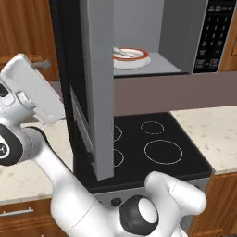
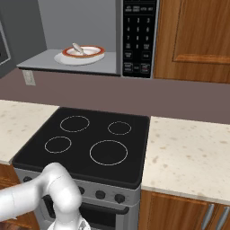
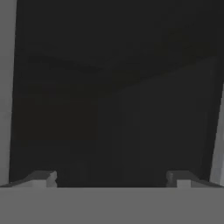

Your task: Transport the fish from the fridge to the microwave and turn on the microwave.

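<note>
Left base view: the microwave (image 1: 185,41) is seen mounted above the stove (image 1: 148,148), its door (image 1: 99,88) swung fully open toward the camera and seen edge-on. Inside the grey cavity, a white plate (image 1: 132,60) with an orange-red rim is observed on the floor of the cavity, and the fish (image 1: 122,53) is seen lying on it. The black keypad strip (image 1: 213,34) is noted at the right of the cavity. The black stove top with 4 ring marks is flanked by a pale speckled counter (image 1: 213,134). The arm's white links are noted at the left and lower edge, the hand section lying just beside the outer face of the open door.

Right base view: the fish (image 2: 77,48) is seen resting on the plate (image 2: 81,56) within the open microwave (image 2: 90,36), toward the plate's left half. The keypad strip (image 2: 139,38) stands to the right, wooden cabinets (image 2: 193,38) beyond it. The stove (image 2: 90,139) lies below, with knobs along its front.

Hand view: the gripper (image 3: 114,178) is recorded with its 2 fingertips (image 3: 43,178) spread wide apart, nothing held between them. A dark, flat surface is faced closely; whether contact is made cannot be told.
</note>
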Controlling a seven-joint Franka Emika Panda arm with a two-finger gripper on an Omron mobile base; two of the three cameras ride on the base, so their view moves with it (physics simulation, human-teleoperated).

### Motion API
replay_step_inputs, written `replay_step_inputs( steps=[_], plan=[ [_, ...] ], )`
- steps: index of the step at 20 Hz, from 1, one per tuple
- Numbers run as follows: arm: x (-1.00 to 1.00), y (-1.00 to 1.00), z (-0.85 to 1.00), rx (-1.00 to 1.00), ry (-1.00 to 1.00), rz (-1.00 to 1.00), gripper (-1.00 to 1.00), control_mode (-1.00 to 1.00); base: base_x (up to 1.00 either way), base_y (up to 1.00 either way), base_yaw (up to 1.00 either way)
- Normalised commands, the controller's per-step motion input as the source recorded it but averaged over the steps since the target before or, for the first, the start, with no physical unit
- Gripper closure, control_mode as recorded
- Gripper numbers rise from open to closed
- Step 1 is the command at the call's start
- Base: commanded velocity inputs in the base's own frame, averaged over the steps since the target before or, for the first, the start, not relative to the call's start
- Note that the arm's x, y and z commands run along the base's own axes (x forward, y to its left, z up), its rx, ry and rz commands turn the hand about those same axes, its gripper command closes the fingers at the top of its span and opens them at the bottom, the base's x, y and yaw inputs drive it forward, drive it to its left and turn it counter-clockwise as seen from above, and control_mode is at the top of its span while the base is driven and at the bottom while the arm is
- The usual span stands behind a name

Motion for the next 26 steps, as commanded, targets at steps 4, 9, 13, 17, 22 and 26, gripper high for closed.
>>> replay_step_inputs(
  steps=[4,9,13,17,22,26],
  plan=[
    [-0.22,-0.94,0.46,0.3,0.0,0.0,-1.0,-1.0,0.0,0.0,0.0],
    [-0.01,-0.92,0.28,0.24,0.0,0.0,-1.0,-1.0,0.0,0.0,0.0],
    [0.02,-0.9,0.19,0.2,0.0,0.0,-1.0,-1.0,0.0,0.0,0.0],
    [0.22,-0.92,0.0,0.16,0.0,0.0,-1.0,-1.0,0.0,0.0,0.0],
    [0.62,-0.78,-0.09,0.13,-0.07,0.01,-1.0,-1.0,0.0,0.0,0.0],
    [0.67,-0.78,0.0,0.15,-0.24,0.04,-1.0,-1.0,0.0,0.0,0.0]
  ],
)
